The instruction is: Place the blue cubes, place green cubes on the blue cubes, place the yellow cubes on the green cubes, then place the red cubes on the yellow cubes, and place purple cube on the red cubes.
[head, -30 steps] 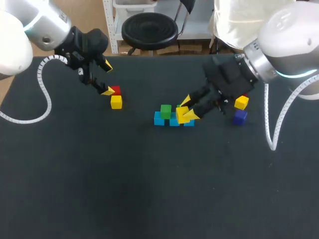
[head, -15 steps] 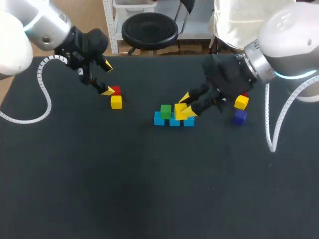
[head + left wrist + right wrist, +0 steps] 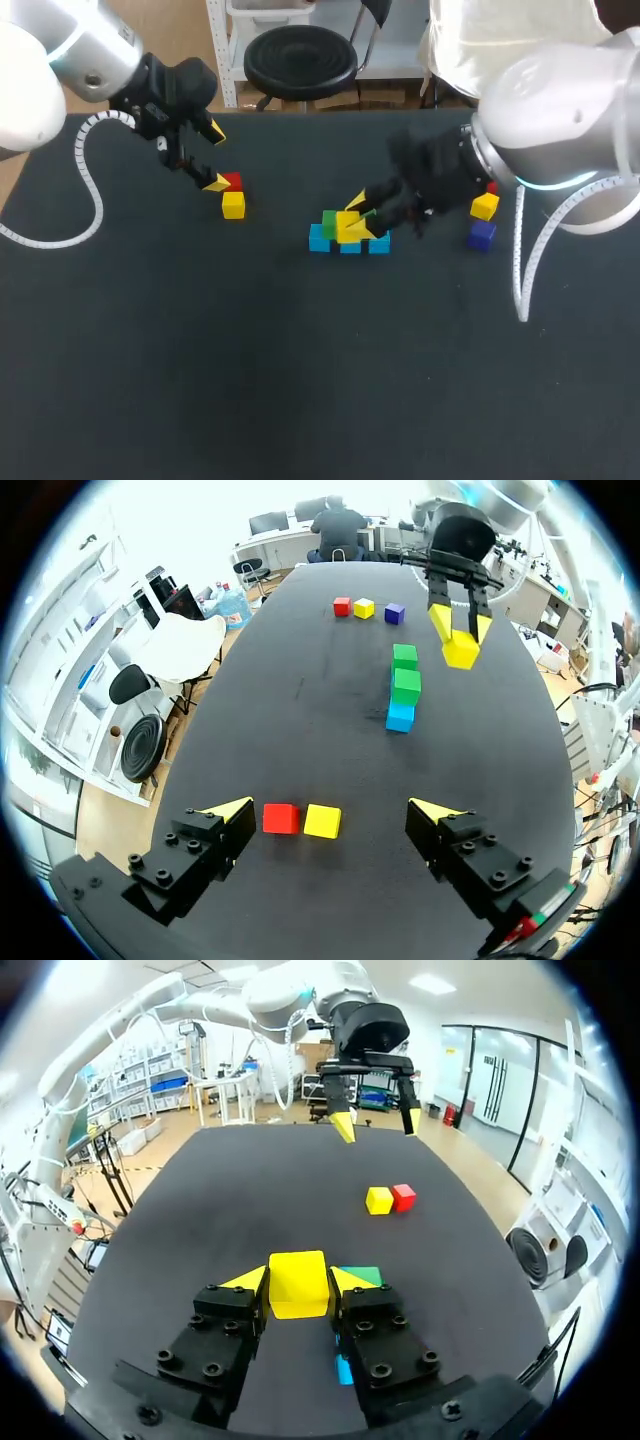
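Head view: a matte black table fills the scene. The glossy white right arm comes in to the middle. Its right gripper pinches a smooth, square-edged yellow cube between both fingers, just above two green cubes sitting on a row of blue cubes. The left arm ends in the left gripper, fingers spread wide over a red cube touching a second yellow block. A purple cube lies beside the right arm.
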`<state>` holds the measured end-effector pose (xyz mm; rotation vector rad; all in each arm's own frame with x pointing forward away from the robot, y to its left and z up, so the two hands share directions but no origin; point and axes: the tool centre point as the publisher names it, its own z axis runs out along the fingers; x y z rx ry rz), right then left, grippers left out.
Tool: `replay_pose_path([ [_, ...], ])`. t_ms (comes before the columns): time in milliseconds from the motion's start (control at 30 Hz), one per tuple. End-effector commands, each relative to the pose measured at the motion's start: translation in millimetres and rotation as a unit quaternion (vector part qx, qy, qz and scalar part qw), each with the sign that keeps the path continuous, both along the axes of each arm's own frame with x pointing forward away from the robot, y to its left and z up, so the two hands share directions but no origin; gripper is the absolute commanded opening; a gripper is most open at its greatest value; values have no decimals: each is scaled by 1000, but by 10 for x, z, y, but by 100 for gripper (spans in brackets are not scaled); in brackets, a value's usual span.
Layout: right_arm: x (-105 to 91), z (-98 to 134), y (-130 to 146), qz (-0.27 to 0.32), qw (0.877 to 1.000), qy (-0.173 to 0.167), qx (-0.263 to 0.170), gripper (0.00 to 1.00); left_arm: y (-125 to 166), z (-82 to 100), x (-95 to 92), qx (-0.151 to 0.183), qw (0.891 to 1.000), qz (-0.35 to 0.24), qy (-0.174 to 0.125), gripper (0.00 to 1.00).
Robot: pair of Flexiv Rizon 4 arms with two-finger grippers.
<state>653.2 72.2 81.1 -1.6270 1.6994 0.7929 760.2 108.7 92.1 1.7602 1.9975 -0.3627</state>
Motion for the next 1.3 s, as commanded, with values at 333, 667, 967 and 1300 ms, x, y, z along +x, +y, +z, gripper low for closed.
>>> replay_pose_path([
  [333,162,103,-58,-23,999,-9,-20,0,11,-6,-4,-2,1000,-2,-1,100],
  [667,225,1,-69,-27,999,0,-26,0,11,-6,-4,-2,1000,-2,-1,100],
  [967,304,-54,-47,-22,999,-1,-44,0,11,-6,-4,-2,1000,-2,-1,100],
  [1300,346,-148,-36,-27,998,6,-48,0,11,-6,-4,-2,1000,-2,-1,100],
])
